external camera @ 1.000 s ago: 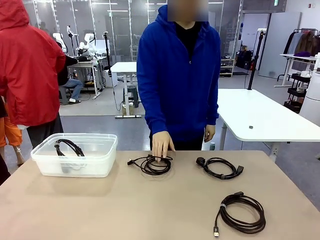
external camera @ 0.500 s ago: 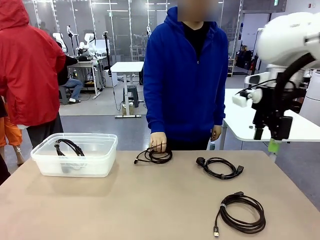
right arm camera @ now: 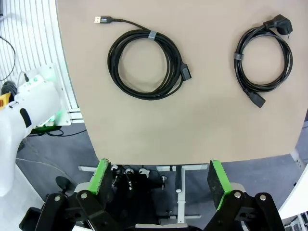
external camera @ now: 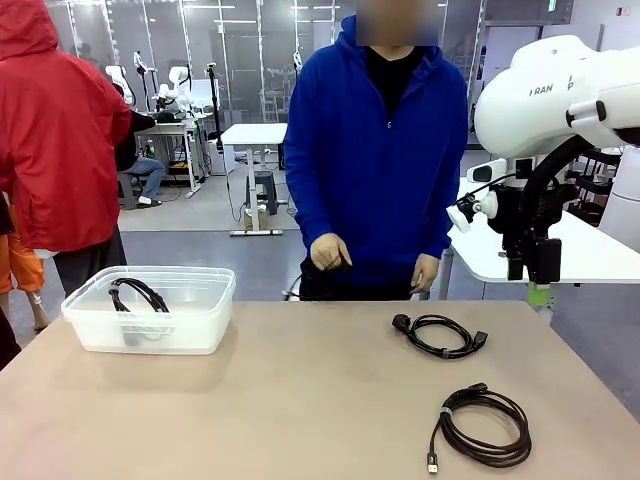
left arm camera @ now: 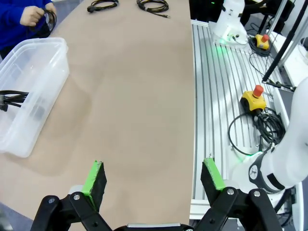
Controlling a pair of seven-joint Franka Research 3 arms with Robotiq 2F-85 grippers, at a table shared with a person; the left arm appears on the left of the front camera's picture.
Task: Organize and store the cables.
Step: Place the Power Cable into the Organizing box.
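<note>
A person's hand [external camera: 329, 252] clasps a coiled cable [external camera: 290, 292] against a blue jacket, just beyond the table's [external camera: 300, 400] far edge. The right gripper [right arm camera: 158, 175] hangs with its jaws spread wide off the table's right end, looking down on two coils lying apart: a USB cord [right arm camera: 152, 34] and a power cord [right arm camera: 237, 56]. The left gripper [left arm camera: 154, 175], likewise spread, hovers near a clear bin [external camera: 150, 335] holding a fourth cord [external camera: 140, 292].
</note>
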